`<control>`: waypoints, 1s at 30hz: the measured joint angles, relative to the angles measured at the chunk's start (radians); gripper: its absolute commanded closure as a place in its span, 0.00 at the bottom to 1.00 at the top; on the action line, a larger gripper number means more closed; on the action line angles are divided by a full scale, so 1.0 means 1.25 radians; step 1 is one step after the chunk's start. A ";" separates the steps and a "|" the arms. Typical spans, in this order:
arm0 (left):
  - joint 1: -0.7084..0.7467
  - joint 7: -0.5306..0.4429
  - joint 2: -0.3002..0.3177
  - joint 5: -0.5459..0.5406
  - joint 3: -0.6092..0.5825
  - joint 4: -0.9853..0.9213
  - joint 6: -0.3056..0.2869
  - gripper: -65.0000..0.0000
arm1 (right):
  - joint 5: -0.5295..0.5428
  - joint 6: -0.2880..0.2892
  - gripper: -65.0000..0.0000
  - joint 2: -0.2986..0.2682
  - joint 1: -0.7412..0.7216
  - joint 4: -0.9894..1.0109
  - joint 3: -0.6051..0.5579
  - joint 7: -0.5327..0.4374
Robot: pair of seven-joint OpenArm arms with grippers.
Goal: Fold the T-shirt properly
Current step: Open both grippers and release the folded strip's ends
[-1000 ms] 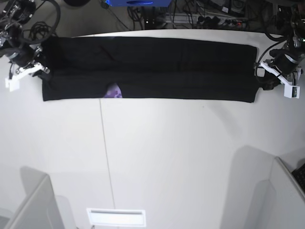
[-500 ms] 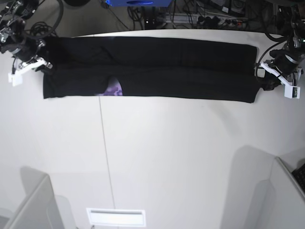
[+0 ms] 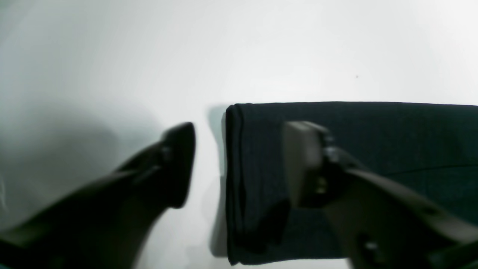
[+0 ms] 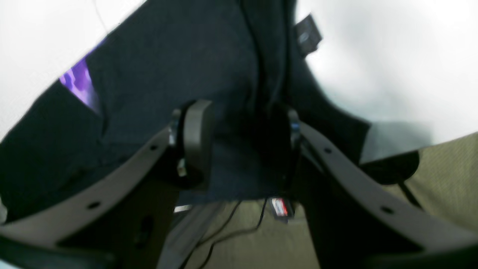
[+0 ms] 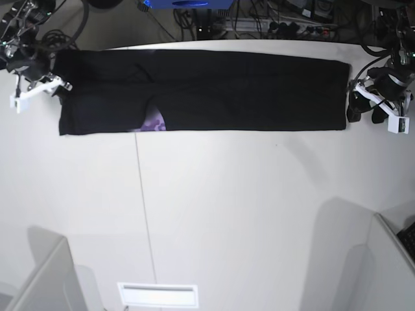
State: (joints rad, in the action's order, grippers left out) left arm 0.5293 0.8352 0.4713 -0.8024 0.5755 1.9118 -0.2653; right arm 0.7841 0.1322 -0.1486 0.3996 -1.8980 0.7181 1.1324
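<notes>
My left hand is spread wide and holds nothing. One finger hangs over bare desk, at nine o'clock of the cloth's end. The other finger sits above the black cloth, at three o'clock of that end. The folded end of the T-shirt lies flat between them, its stacked layers showing as a neat rolled edge.

My right hand is also parted, with its fingers standing on either side of a ridge of dark cloth. From the wrist view I cannot tell whether the cloth touches the pads. From above, this hand sits at the shirt's other end, at about ten o'clock of the desk, and the cloth there lies flat, so I judge it loose rather than gripped.

The T-shirt lies along the far edge of the desk, at twelve o'clock, as one long narrow black band. Its long axis runs from nine o'clock to three o'clock, nearly the full width of the desk. A small patch of purple print peeks out at the near edge, left of centre, where a layer does not quite cover it.

I judge the lengthwise folding done: the sides are turned in and the band is even. What is left is to fold the band end over end into a compact rectangle, and perhaps tuck in that purple patch.
</notes>
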 measured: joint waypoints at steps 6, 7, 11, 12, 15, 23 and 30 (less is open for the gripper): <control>-0.012 -0.002 -0.019 -0.001 -0.001 0.001 0.002 0.46 | -0.003 0.000 0.76 -0.005 0.020 -0.027 -0.013 -0.082; -0.013 -0.003 -0.035 -0.001 0.000 0.002 0.002 0.55 | -0.003 0.000 0.83 -0.011 0.018 -0.026 -0.026 -0.096; -0.034 0.005 -0.091 0.001 -0.005 -0.002 0.002 1.00 | 0.000 0.001 1.00 -0.045 0.010 -0.012 -0.103 -0.144; -0.036 0.004 -0.097 0.002 -0.005 -0.002 0.002 1.00 | 0.001 0.002 1.00 -0.045 0.007 0.001 -0.109 -0.154; -0.042 -0.004 -0.121 0.006 -0.002 -0.004 0.002 1.00 | -0.001 0.004 1.00 -0.041 -0.007 0.049 -0.112 -0.160; -0.100 -0.009 -0.164 0.140 -0.114 -0.096 0.002 1.00 | -0.029 0.005 1.00 -0.049 -0.059 0.142 -0.114 -0.161; -0.121 -0.006 -0.192 0.228 -0.121 -0.138 0.002 1.00 | -0.172 0.006 1.00 -0.036 -0.118 0.256 -0.180 -0.174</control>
State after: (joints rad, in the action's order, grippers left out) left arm 0.3782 0.8272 0.2310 -0.5171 0.4244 1.7397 -0.2626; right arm 0.5690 0.1398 -0.1940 0.2516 -1.5780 0.4927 0.9154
